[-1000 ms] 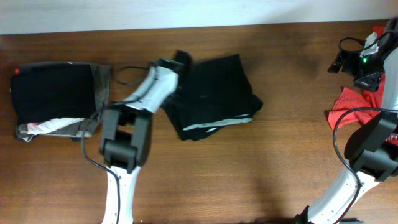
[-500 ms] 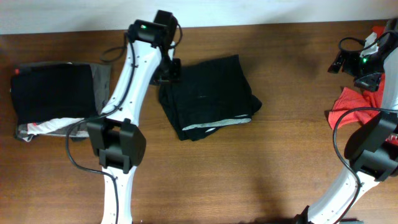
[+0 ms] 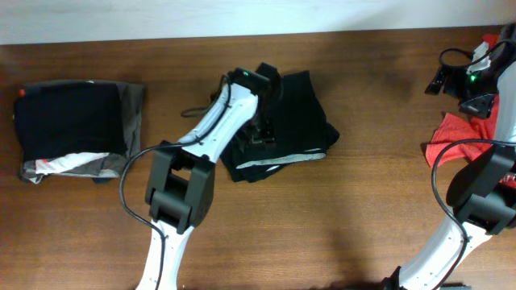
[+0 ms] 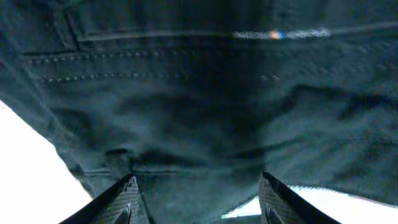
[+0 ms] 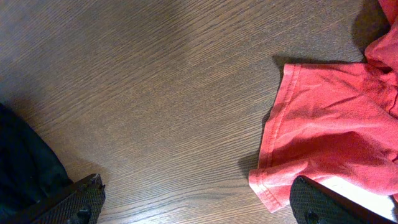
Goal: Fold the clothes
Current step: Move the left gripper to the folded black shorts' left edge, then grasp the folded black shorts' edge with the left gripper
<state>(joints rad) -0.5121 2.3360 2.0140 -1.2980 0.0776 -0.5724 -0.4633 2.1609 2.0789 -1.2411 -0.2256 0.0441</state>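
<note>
2 arms at a brown wooden table (image 3: 363, 217). Left gripper (image 3: 260, 135) sits over the folded black fabric garment (image 3: 294, 113) at table centre. Wrist view: fingers (image 4: 124, 199) spread wide, dark stitched cloth filling the frame beyond them, nothing clamped. Right gripper (image 5: 199, 205) at the far right edge, jaws wide apart, empty, above bare wood. Crumpled red-orange fabric garment (image 5: 329, 130) lies just beside 1 of its fingers. Far left: second folded black garment (image 3: 68, 117) stacked on a grey garment with white stripe (image 3: 76, 165).
</note>
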